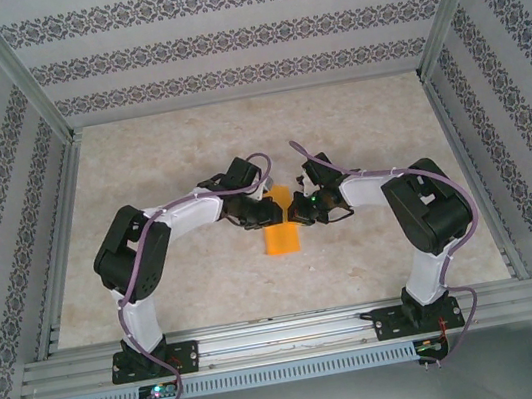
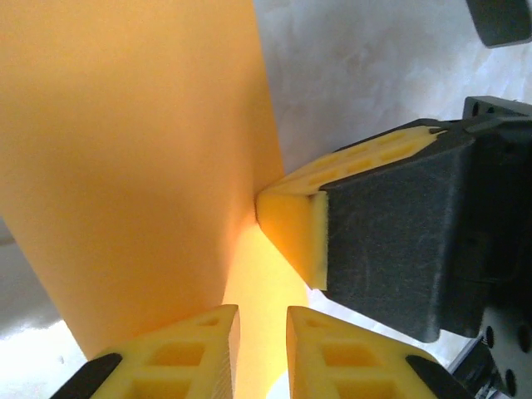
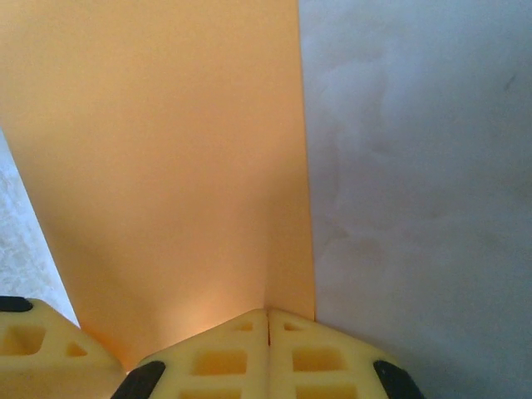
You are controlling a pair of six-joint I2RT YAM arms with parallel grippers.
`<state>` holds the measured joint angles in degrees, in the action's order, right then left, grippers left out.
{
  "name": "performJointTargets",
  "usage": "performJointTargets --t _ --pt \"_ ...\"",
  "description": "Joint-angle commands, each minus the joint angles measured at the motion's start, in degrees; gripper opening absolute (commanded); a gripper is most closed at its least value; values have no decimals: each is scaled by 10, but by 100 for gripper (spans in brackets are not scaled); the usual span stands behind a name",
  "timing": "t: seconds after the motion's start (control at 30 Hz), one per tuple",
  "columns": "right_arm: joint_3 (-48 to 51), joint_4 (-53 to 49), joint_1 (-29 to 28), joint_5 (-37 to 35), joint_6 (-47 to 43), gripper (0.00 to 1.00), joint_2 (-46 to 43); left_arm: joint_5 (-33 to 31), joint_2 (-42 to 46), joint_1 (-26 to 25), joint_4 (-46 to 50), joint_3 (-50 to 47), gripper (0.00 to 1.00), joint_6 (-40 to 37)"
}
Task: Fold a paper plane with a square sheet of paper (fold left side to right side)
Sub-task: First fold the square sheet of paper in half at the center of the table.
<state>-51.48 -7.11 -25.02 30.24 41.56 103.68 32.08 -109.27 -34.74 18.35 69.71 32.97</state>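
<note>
Left hand (image 2: 256, 337) narrowly parted, right hand (image 3: 268, 324) pinched closed, both close together

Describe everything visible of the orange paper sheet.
The orange sheet is thin, plain, unmarked paper, rectangular from above, near the middle of the pale table. The right tool is shut on one edge, and a soft bend runs from that pinch. The left tool straddles the paper beside it, pads apart with the sheet between them. The sheet looks partly lifted rather than flat.
</note>
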Motion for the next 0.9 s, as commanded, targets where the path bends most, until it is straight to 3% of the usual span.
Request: performJointTargets --t 0.0,0.43,0.87 --pt "17 -80 -7 -72 -17 0 41 -22 -10 5 -4 -18 22 -9" --pt "11 -112 -6 -96 -35 0 40 -62 1 21 -32 -90 17 15" --pt "14 -117 -1 -99 -41 0 35 -66 66 66 -51 -170 14 5"
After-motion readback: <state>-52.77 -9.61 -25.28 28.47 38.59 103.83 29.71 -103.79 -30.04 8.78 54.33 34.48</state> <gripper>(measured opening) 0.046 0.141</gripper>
